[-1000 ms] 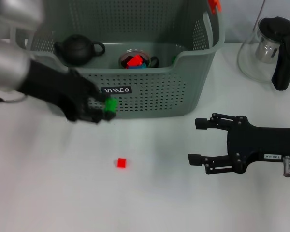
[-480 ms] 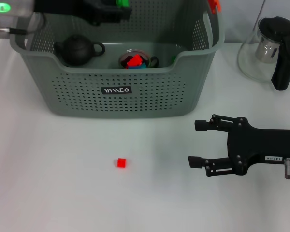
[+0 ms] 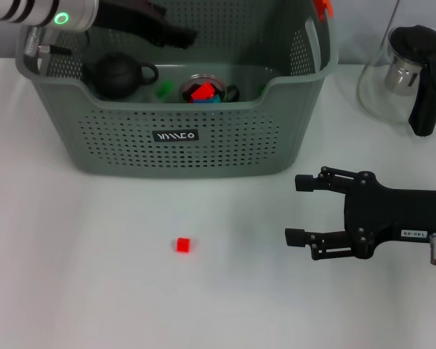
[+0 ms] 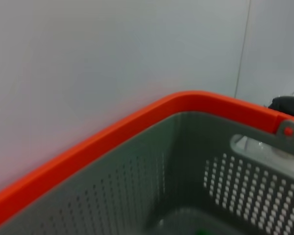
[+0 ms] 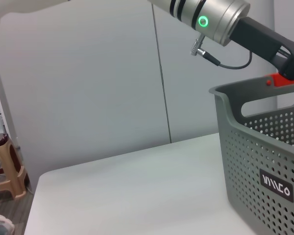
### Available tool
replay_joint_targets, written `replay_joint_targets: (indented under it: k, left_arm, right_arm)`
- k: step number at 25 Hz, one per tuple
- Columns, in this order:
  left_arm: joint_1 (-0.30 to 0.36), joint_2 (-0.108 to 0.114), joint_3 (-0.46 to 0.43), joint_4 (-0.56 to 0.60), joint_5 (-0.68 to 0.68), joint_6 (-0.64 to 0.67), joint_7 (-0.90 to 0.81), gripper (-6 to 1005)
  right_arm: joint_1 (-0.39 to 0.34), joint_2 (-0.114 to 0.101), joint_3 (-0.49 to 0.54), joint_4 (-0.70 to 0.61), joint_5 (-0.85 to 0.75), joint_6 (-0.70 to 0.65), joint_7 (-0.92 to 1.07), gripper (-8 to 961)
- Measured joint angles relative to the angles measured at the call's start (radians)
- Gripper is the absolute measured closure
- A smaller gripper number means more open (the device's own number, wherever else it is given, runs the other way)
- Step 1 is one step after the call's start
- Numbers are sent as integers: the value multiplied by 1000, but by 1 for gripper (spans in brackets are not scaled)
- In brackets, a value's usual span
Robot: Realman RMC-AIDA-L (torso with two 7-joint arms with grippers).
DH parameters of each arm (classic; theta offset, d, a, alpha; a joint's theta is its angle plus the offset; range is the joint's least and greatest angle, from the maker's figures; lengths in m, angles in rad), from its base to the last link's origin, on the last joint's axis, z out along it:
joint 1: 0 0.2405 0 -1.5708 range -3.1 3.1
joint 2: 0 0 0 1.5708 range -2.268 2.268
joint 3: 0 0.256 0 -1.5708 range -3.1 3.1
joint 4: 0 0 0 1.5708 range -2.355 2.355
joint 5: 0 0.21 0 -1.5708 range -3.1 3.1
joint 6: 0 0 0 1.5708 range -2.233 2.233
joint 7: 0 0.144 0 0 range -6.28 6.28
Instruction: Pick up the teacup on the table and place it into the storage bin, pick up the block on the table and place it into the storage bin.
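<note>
The grey-green storage bin [image 3: 182, 138] stands at the back of the table. My left gripper [image 3: 176, 33] hovers over its back left part, open and empty. A small green block [image 3: 162, 90] is falling into the bin below it. Beside that, a teacup [image 3: 221, 91] in the bin holds red and blue blocks. A small red block [image 3: 182, 245] lies on the white table in front of the bin. My right gripper [image 3: 298, 210] hovers open above the table to the right, away from the red block. The left wrist view shows the bin's orange rim [image 4: 137, 122].
A black teapot [image 3: 116, 74] sits in the bin's left part. A glass kettle with a black handle [image 3: 410, 73] stands at the back right. In the right wrist view the bin [image 5: 264, 166] and my left arm [image 5: 220, 19] show.
My left gripper lifted the green block from in front of the bin to above it, then let go. The block is now falling into the bin. The right arm has barely moved.
</note>
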Motion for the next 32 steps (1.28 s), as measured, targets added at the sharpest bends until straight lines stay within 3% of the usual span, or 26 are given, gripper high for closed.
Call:
replay_joint_targets:
  k: [2,4,6,9,13,17,23,27,28,32]
  left_arm:
    - [18,-11,-23,40,-33,0,19,281]
    - [61,-20,-62,112,-124,47,79,254]
    - [115,-20,-86,158,-254,153,169,226]
    - [200,0,-112,175,-379,332,294,186]
    - [288,-2,-190,139,-391,568,467,131]
    - [332,-17,-201,113,-306,675,540,137]
    - [338,-71,-138,67,-148,633,599,161]
    - [339,-79,-88,20,-137,568,625,179]
    - [337,-80,-26,-21,-136,501,634,183]
    - [334,-84,74,-67,-135,386,641,201]
  right_arm:
    - [0,0,0,0,0,-1,-2,7]
    - [0,0,4,0,0,0,-4,7]
    - [0,1,10,0,0,0,-5,7]
    - [0,2,20,0,0,0,-5,7]
    - [1,-1,25,0,0,0,-2,7]
    - [1,-1,30,0,0,1,1,7]
    - [-1,-1,37,0,-3,-2,1,7]
    - [-7,-3,37,0,-7,-2,2,7]
    - [-8,-3,37,0,-7,-1,2,7]
    - [-9,-4,38,0,-8,-2,2,7]
